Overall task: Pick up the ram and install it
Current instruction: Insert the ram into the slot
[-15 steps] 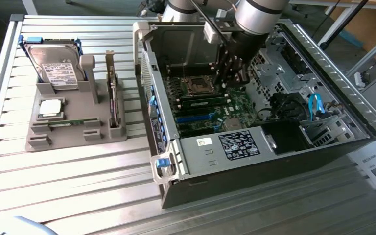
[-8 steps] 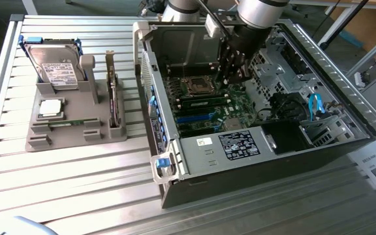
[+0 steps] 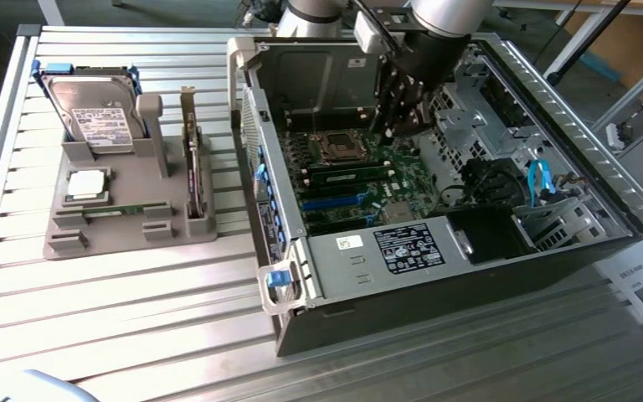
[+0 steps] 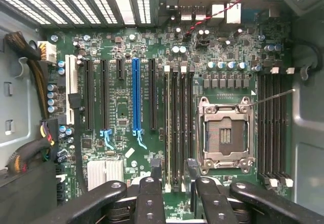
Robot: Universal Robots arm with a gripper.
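Note:
A ram stick (image 3: 115, 209), thin and green, lies flat in the grey stand (image 3: 177, 233) on the table, at the exterior view's left. My gripper (image 3: 397, 126) hangs inside the open computer case (image 3: 589, 243), over the motherboard (image 3: 350, 188) and far from that stick. In the wrist view the gripper (image 4: 172, 173) is open with nothing between its dark fingers (image 4: 155, 172). It hovers above the long memory slots (image 4: 178, 122) beside the empty processor socket (image 4: 224, 135). A stick sits in one of those slots.
The stand also holds a hard drive (image 3: 96, 117), a square silver processor chip (image 3: 84, 186) and an upright dark expansion card (image 3: 194, 167). Inside the case are a drive cage (image 3: 311, 79), blue cables (image 3: 541, 180), a power supply (image 3: 411, 247) and cable bundles (image 4: 30, 67).

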